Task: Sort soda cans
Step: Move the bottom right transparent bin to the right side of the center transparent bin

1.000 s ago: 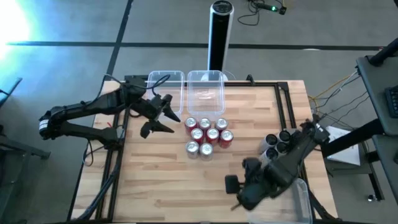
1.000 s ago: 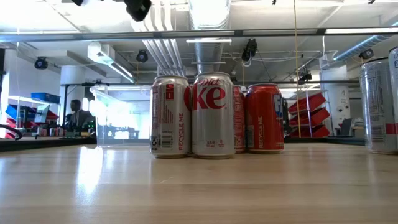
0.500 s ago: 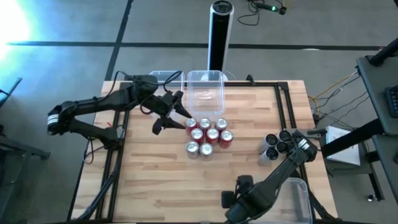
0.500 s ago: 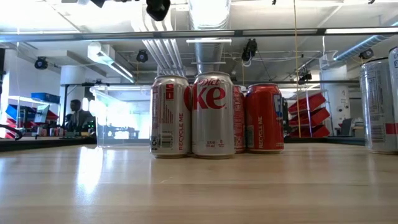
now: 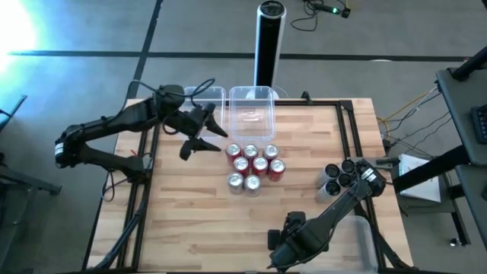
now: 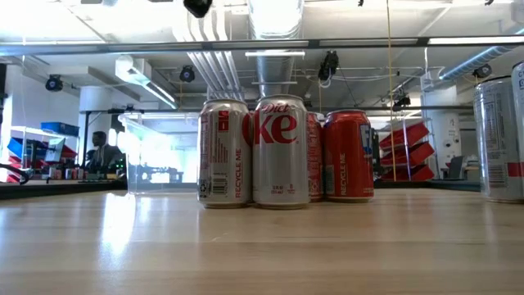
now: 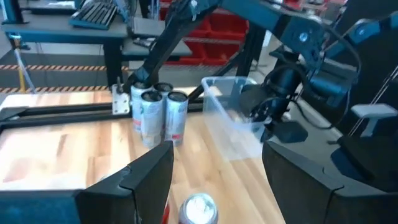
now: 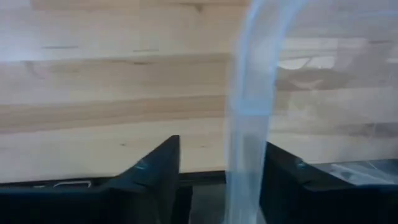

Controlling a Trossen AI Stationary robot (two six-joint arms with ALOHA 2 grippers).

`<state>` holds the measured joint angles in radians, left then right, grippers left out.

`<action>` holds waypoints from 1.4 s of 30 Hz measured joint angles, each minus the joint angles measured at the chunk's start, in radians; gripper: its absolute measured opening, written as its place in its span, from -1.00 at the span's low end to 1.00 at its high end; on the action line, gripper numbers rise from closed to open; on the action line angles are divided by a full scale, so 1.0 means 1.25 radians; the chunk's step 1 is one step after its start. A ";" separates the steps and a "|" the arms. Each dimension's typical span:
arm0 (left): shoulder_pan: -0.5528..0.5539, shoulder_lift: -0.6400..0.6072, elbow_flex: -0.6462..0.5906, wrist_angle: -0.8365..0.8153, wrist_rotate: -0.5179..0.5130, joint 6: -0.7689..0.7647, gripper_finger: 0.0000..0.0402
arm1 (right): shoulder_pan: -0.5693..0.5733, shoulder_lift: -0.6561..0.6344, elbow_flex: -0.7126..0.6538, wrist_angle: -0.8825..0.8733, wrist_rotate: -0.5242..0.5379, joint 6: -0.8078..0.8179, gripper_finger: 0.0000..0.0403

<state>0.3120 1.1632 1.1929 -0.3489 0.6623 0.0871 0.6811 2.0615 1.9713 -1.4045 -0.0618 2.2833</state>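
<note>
Right gripper (image 8: 221, 180) has dropped to the worktop's (image 5: 190, 221) near edge, fingers closing around a clear tub's (image 8: 249, 112) rim; left gripper (image 5: 204, 137), fingers open, has pulled back from the soda cans (image 5: 253, 164).

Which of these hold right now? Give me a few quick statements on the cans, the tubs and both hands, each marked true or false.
1. The left hand holds a can. False: it is open and empty, just left of the red cans.
2. The clear tub in front of the black post holds no cans. True.
3. A second group of cans stands near the table's right edge. True.
4. The right hand hangs over the red cans. False: it is down at the table's near edge, well clear of them.
</note>
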 joint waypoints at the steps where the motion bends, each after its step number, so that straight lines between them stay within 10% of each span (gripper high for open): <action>1: 0.002 -0.009 0.004 -0.017 -0.001 0.009 0.15 | -0.001 0.001 0.000 0.007 0.000 -0.005 -0.32; 17: 0.005 -0.113 -0.013 -0.055 -0.043 0.026 0.15 | -0.045 0.023 0.008 0.063 -0.004 -0.046 -0.88; 33: 0.005 -0.131 -0.019 -0.076 -0.043 0.019 0.15 | -0.077 0.017 0.305 0.017 0.059 -0.240 -0.92; 42: 0.006 -0.142 -0.020 -0.077 -0.042 0.021 0.15 | -0.085 -0.115 0.287 0.117 0.181 -0.390 -0.93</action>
<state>0.3195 0.9860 1.1679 -0.4457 0.6102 0.1139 0.5751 1.9176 2.3306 -1.2584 0.1646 1.7958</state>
